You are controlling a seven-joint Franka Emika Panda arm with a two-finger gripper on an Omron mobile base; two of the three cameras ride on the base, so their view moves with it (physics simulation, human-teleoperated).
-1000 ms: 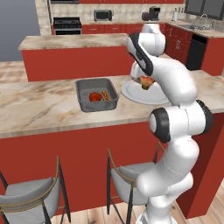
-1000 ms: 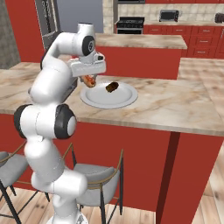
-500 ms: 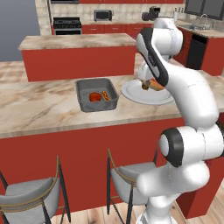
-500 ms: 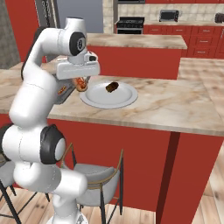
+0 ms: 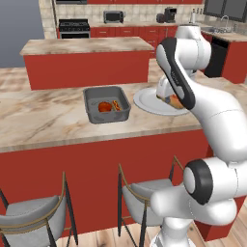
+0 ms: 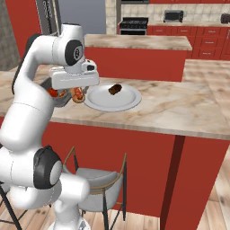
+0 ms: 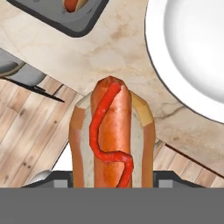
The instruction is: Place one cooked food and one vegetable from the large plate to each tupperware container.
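My gripper (image 6: 77,95) is shut on a hot dog (image 7: 109,140), a sausage in a bun with a ketchup squiggle. It hangs over the counter's front edge, between the large white plate (image 7: 192,52) and the dark grey tupperware container (image 7: 65,17). In the left base view the gripper (image 5: 173,101) sits at the near rim of the plate (image 5: 144,102). The dark container (image 5: 107,103) holds a red tomato (image 5: 104,107) and a second hot dog (image 5: 116,104). A brown piece of cooked food (image 6: 115,89) lies on the plate (image 6: 112,101).
The marble counter (image 5: 48,120) runs left and right of the container. Two grey stools (image 5: 140,198) stand below its front edge. A second island (image 5: 87,46) lies behind. My own arm hides part of the container in the right base view.
The arm has swung from above the plate toward the counter's front edge and the container side, carrying the hot dog. The grip has stayed the same.
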